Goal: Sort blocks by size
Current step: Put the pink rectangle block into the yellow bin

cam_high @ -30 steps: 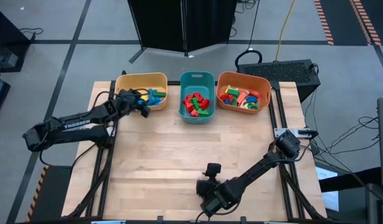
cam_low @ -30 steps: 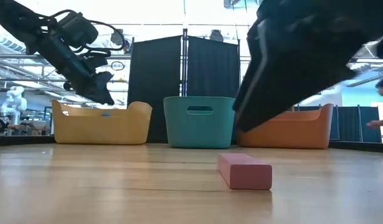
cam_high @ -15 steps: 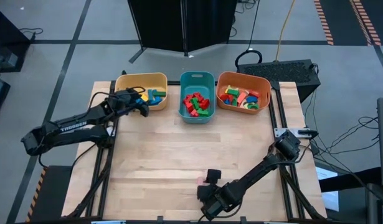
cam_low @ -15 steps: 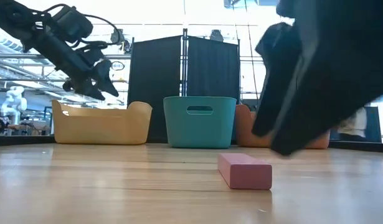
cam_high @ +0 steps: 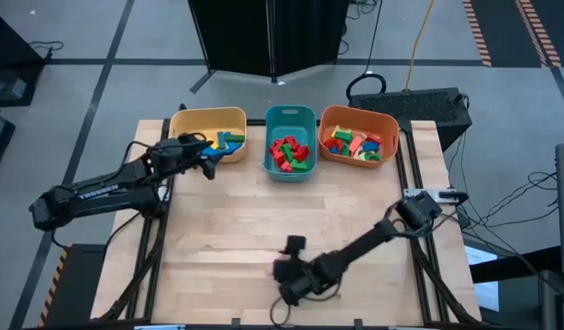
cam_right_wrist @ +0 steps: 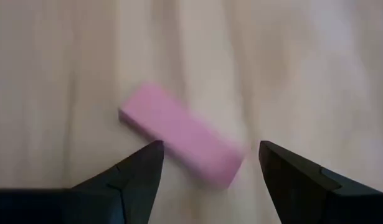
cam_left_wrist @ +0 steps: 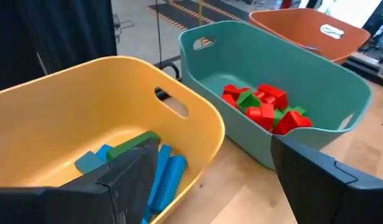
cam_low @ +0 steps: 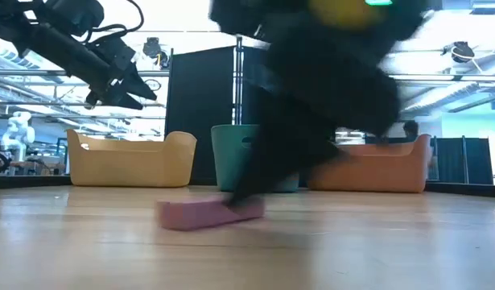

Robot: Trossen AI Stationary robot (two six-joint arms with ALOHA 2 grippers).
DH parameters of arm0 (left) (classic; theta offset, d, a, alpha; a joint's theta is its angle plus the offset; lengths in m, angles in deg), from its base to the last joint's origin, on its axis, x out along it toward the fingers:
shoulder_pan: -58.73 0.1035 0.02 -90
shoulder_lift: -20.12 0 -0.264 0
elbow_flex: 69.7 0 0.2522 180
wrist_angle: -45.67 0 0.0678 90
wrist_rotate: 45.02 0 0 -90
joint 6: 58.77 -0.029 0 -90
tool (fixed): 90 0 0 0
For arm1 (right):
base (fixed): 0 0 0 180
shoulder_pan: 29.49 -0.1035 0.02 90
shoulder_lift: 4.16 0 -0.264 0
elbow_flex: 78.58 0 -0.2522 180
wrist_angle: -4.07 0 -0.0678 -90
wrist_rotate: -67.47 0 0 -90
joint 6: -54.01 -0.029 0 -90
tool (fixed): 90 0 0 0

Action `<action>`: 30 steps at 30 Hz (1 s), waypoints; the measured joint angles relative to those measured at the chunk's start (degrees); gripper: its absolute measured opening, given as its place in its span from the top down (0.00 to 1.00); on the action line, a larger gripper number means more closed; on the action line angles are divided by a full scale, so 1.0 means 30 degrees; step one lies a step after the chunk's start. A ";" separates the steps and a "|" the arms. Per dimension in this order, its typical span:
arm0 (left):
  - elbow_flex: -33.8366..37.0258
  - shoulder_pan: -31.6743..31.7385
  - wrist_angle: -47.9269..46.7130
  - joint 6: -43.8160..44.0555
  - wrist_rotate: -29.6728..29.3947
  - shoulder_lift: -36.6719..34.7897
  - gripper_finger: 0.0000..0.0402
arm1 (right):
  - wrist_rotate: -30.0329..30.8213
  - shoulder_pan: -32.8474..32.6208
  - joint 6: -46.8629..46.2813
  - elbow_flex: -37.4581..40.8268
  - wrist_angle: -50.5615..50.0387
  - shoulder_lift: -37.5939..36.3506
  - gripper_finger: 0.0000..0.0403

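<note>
The right end effector (cam_right_wrist: 207, 165), fingers spread and empty, has swung over the pink rectangular plastic block (cam_right_wrist: 182, 134), which now lies skewed just ahead, ungrasped.

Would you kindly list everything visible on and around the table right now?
Pink block: one, on the bare wood near the front edge.
Yellow bin: one, back left, holds blue and green blocks.
Teal bin: one, back middle, holds red and green blocks.
Orange bin: one, back right, mixed-colour blocks.
Left tool: open, beside the yellow bin.
Right tool: open, over the pink block.
</note>
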 joint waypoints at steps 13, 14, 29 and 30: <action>0.0000 -0.3060 -0.0602 -0.0994 0.0106 -0.0790 0.25 | -0.2974 0.1405 0.2688 -0.0022 0.0880 -0.0240 0.38; 0.0000 -0.3257 -0.0443 -0.1054 -0.0022 -0.0782 0.25 | -0.3023 0.1372 0.2975 -0.0022 0.0764 -0.0240 0.38; 0.0000 -0.7146 0.0306 -0.2031 -0.0064 -0.0782 0.25 | -0.6297 0.2858 0.4495 0.0525 0.1430 -0.0277 0.51; 0.0000 -0.7464 0.0310 -0.2027 -0.0064 -0.0782 0.25 | -0.6450 0.2893 0.4555 0.0527 0.1476 -0.0277 0.54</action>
